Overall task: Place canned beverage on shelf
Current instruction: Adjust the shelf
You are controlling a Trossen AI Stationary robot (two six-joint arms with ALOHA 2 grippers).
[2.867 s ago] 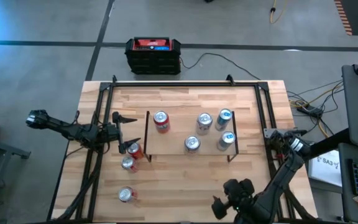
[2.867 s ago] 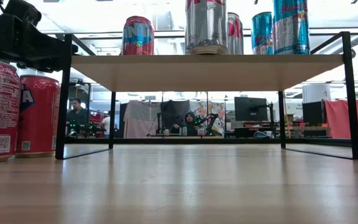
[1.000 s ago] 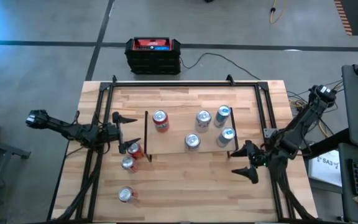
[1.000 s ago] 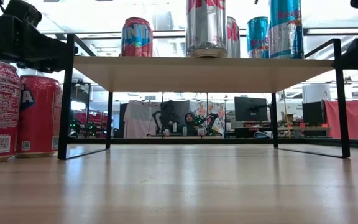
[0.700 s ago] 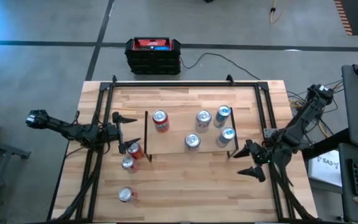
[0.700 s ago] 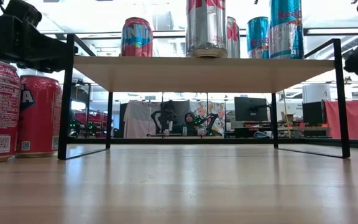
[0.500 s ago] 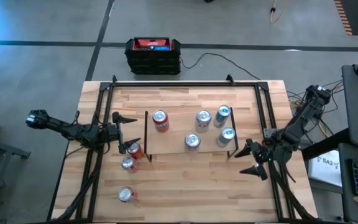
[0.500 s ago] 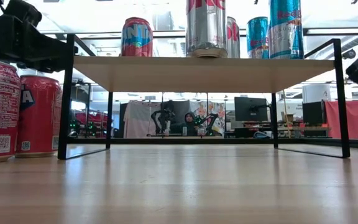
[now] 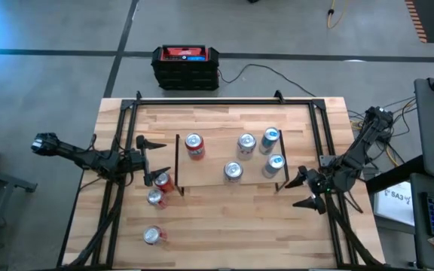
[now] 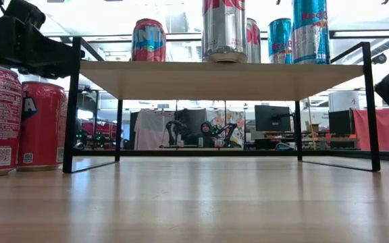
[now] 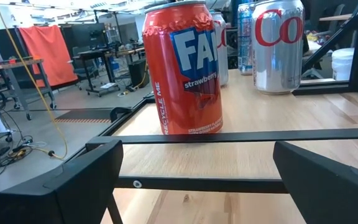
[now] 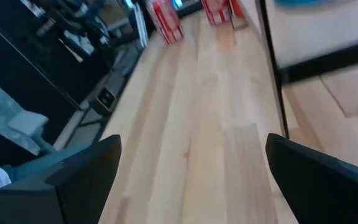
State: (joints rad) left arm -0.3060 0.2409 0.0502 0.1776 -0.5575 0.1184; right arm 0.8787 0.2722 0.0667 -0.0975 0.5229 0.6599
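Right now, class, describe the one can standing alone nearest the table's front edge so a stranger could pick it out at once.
Start at the shelf, the low light-wood board on black legs in the middle of the table. Off its left end three red cans stand on the tabletop. The lone can is the one well apart from the other two, closest to the front edge.

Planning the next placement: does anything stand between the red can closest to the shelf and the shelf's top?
Only the black left leg of the shelf, right beside that red can. The board's front-left part is bare.
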